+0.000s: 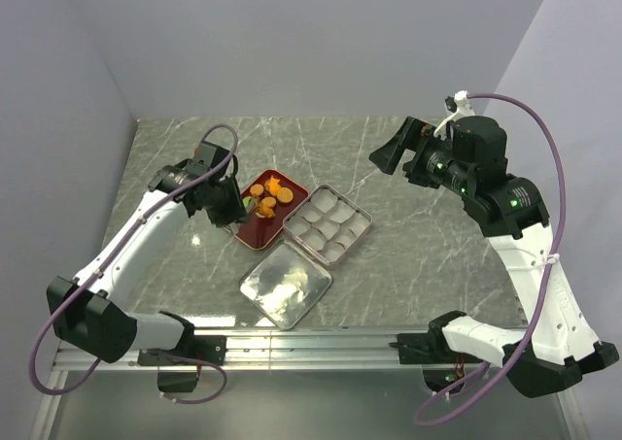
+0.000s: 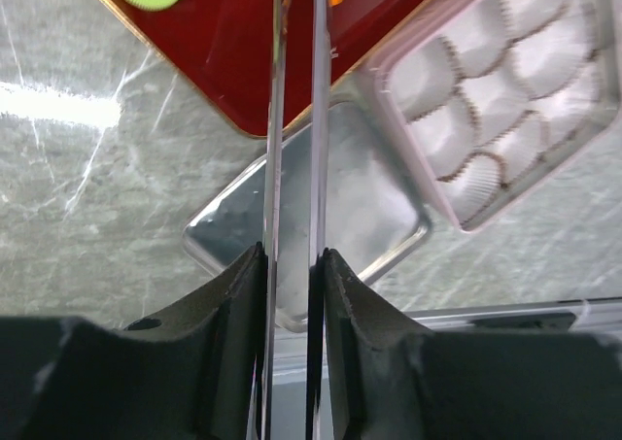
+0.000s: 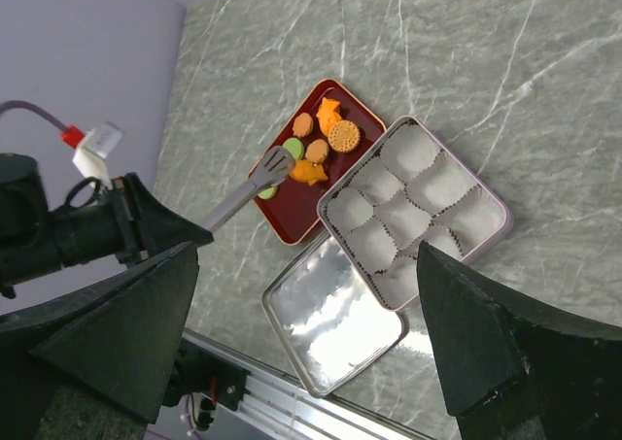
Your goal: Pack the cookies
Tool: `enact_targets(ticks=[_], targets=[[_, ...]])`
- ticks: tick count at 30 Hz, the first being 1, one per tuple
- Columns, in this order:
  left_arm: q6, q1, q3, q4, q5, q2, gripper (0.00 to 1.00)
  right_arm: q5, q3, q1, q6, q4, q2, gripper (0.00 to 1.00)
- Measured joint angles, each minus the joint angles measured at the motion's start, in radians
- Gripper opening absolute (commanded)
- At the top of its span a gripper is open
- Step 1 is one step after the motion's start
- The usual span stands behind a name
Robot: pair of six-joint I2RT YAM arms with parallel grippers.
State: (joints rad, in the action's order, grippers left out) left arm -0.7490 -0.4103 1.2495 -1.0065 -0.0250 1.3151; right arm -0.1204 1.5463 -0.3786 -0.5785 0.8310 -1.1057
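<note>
The cookies (image 3: pixel 342 136), small orange biscuits (round, star and fish shapes) plus two green round ones (image 3: pixel 292 149), all lie in the dark red rectangular tray (image 3: pixel 292 221) at far left of the grey marble worktop (image 3: pixel 466 61). The left pincer (image 2: pixel 292 265) pinches thin metal tongs (image 3: pixel 238 199), their tips by an orange cookie. Just right sits a pink tin (image 3: pixel 504 215) of white paper cups (image 3: pixel 408 153), with its silver lid (image 3: pixel 335 323) nearer. The right pincer (image 1: pixel 397 153) hangs spread wide, holding nothing.
</note>
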Motion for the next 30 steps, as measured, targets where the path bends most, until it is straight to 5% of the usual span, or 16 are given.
enact_targets(ticks=[14, 30], targets=[[0.035, 0.000, 0.093, -0.082, 0.013, -0.024, 0.00, 0.000, 0.000, 0.000, 0.000, 0.000, 0.000, 1.00], [0.130, 0.000, 0.368, -0.151, 0.031, -0.002, 0.00, 0.051, 0.031, 0.000, -0.001, 0.041, -0.021, 1.00]])
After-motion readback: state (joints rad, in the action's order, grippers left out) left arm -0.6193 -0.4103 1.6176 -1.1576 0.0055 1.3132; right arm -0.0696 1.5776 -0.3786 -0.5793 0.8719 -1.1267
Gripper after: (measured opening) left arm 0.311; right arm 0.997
